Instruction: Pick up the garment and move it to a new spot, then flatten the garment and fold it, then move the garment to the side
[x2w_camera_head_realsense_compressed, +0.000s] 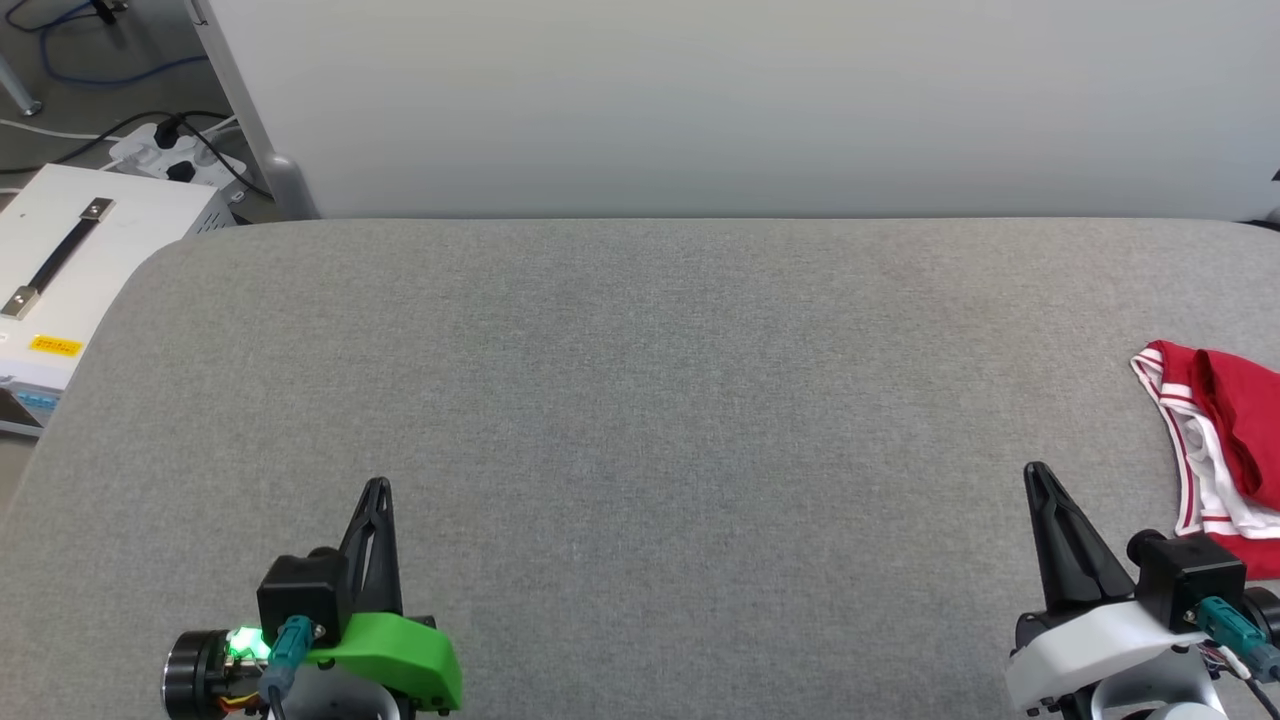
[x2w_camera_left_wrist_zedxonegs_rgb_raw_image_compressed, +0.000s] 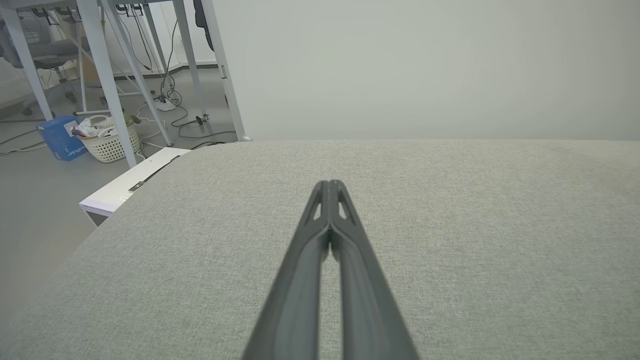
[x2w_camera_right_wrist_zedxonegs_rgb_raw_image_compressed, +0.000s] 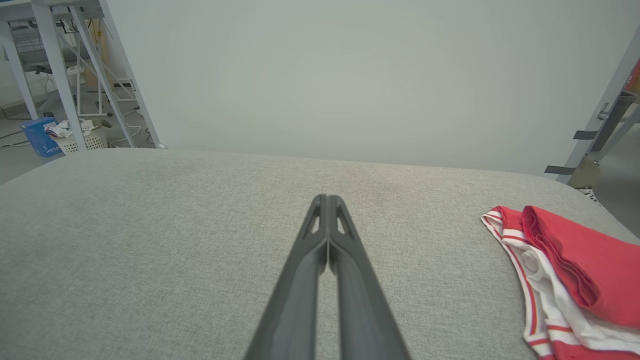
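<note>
**Red shirt (x2w_camera_head_realsense_compressed: 1225, 430) sits at the right side of my table (x2w_camera_head_realsense_compressed: 640, 400)**

My left gripper (x2w_camera_head_realsense_compressed: 378, 488) is pinched shut with nothing in it, and my right gripper (x2w_camera_head_realsense_compressed: 1035, 472) is the same. Both are held up at my side of the grey table. The shirt lies in a folded stack near the table's right edge, just beside my right gripper, with the red part on top of the white stripy part. It could be waiting to be picked up, or already put aside; I cannot tell which. I think a bump from my right arm could push it off that edge, and pinching just one layer would pull the stack open
</note>
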